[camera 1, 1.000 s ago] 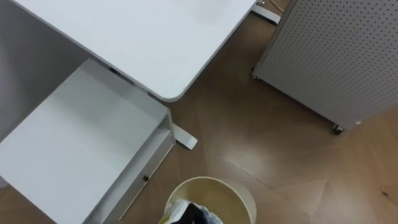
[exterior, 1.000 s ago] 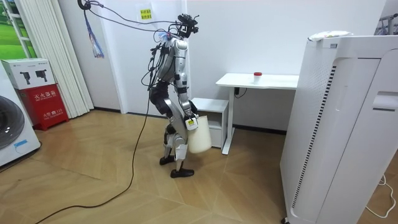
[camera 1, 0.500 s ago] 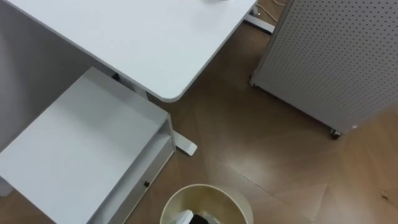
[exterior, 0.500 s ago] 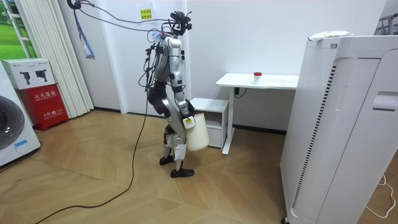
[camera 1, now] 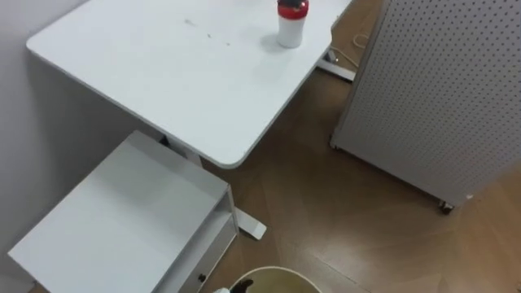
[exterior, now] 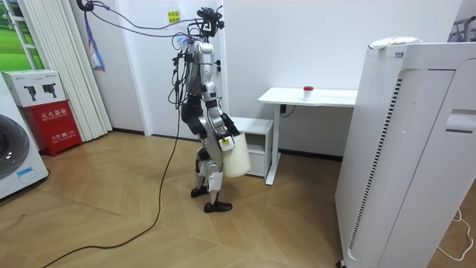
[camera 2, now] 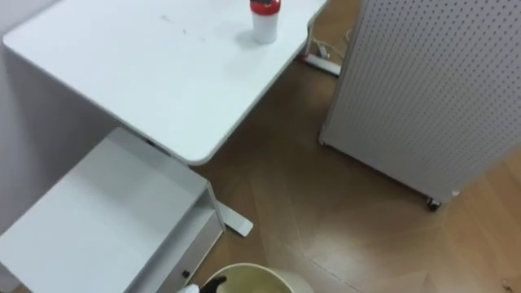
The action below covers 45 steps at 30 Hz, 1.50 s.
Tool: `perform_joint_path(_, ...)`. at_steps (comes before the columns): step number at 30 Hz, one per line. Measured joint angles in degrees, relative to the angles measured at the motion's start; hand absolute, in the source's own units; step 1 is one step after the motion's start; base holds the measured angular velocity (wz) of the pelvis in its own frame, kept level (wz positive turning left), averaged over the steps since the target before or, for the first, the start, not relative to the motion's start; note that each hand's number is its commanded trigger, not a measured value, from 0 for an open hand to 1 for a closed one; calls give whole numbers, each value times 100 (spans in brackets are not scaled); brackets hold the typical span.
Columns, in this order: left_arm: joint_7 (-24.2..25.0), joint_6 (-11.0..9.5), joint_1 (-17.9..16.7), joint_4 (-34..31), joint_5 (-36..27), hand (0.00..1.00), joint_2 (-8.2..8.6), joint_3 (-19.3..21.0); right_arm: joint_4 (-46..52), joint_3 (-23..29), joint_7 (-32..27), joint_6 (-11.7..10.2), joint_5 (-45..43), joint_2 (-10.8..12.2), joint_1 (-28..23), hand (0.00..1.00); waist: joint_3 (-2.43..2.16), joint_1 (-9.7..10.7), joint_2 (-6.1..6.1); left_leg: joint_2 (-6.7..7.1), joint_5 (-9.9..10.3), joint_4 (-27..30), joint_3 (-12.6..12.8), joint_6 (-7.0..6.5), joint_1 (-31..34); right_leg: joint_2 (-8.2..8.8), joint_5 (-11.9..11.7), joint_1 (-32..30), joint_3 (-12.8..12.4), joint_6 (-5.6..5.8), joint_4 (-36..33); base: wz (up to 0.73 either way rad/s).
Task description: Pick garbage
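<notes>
Cream round plastic bin (exterior: 236, 160) hangs at my right hand (exterior: 225, 142), grip impossible to tell; leaning toward the red-capped white bottle (camera 1: 291, 23) could tip the bin.

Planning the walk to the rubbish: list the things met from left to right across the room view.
Washing machine → red box → pale bin carried by the robot → white desk → tall white unit.

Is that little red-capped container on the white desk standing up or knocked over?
Upright. The red-capped container stands on its base on the white desk, with its red cap on top.
</notes>
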State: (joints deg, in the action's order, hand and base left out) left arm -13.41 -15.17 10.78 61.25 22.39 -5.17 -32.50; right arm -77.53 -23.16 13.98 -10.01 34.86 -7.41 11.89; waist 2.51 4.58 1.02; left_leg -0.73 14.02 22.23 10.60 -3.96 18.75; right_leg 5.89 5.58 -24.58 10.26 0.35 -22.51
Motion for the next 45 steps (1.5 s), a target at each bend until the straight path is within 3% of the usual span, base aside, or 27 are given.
perform_joint_path(2,-4,-37,-137,-171,86,0,-23,128,4,89,45,3,16,-11,-75,100,-2,-7,2,17,-3,-87,-6,1,-176,2,43,153,3,18,27,2)
perform_joint_path(8,-132,-243,-582,-613,102,0,-274,333,226,204,198,-5,7,-148,-490,100,-90,-17,34,18,-9,-372,-45,13,-750,-62,53,747,68,55,359,1)
perform_joint_path(10,-260,-249,-784,-962,84,0,-388,605,260,376,161,-5,6,-158,-629,100,-129,-29,19,18,-10,-489,-51,17,-969,-78,73,932,72,83,410,0)
perform_joint_path(13,-447,-282,-887,-1405,28,0,-556,910,253,610,106,-6,-21,-196,-684,100,-145,-16,-10,28,-16,-641,-49,27,-1235,-94,83,1162,76,97,501,-2)
perform_joint_path(16,-769,-443,-1143,-1994,-317,0,-580,1324,322,716,77,-16,-40,-254,-844,100,-184,-35,-72,22,-28,-822,-32,43,-1568,-134,92,1463,78,112,616,-6)
perform_joint_path(19,-1140,-623,-1246,-2180,-566,0,-590,1526,520,873,-27,-16,-208,-285,-992,100,-217,-47,-120,11,-35,-942,-32,55,-1801,-172,89,1692,78,117,746,0)
perform_joint_path(28,-1592,-688,-1415,-3160,-972,0,-669,2143,602,1155,-152,9,-645,-298,-1073,100,-212,-243,-159,-8,-41,-1151,6,70,-2268,-225,80,2105,53,131,898,-2)
perform_joint_path(35,-1845,-723,-1484,-3936,-1227,0,-725,2317,638,1156,-189,9,-867,-271,-1091,100,-190,-274,-260,3,-40,-1164,23,69,-2348,-233,66,2186,-15,152,936,-1)
perform_joint_path(45,-1846,-770,-1443,-5000,-1174,0,-698,2315,664,1164,-251,8,-1032,-184,-1105,100,-191,-22,-185,-3,-38,-1184,54,70,-2324,-269,33,2165,-141,156,982,-2)
